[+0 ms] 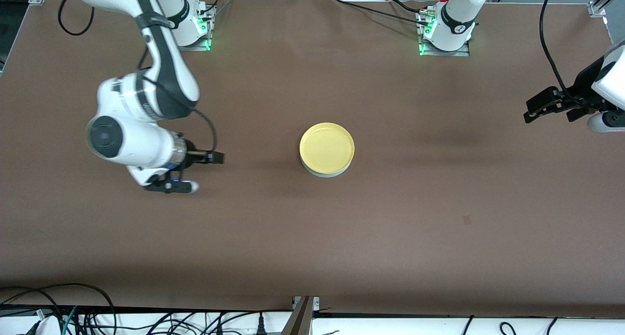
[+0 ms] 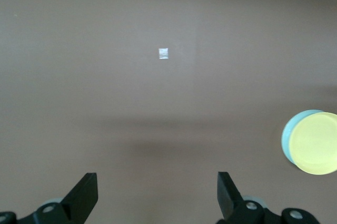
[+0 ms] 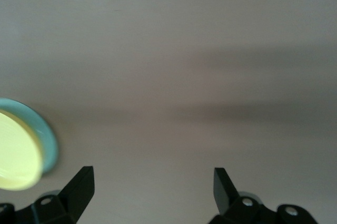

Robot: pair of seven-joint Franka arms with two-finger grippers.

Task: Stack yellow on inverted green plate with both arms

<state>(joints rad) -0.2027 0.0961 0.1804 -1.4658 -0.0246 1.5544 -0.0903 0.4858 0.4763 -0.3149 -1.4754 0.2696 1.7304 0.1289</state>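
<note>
At frame centre: I see yellow [image 1: 326, 147] resting on the green plate [image 1: 326, 172], apparently rim-down, on the tabletop [image 1: 390, 227].
Left hand [image 1: 537, 111]: right edge, fingers spread, holding nothing.
Right hand [image 1: 207, 171]: left of centre, fingers spread, holding nothing.

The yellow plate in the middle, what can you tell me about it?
The yellow plate is round and shallow with a low raised rim, smooth like plastic, and empty. It sits right way up on the green plate, whose pale edge peeks out beneath, mid-table. Neither the left gripper nor the right gripper touches it; both are open.
</note>
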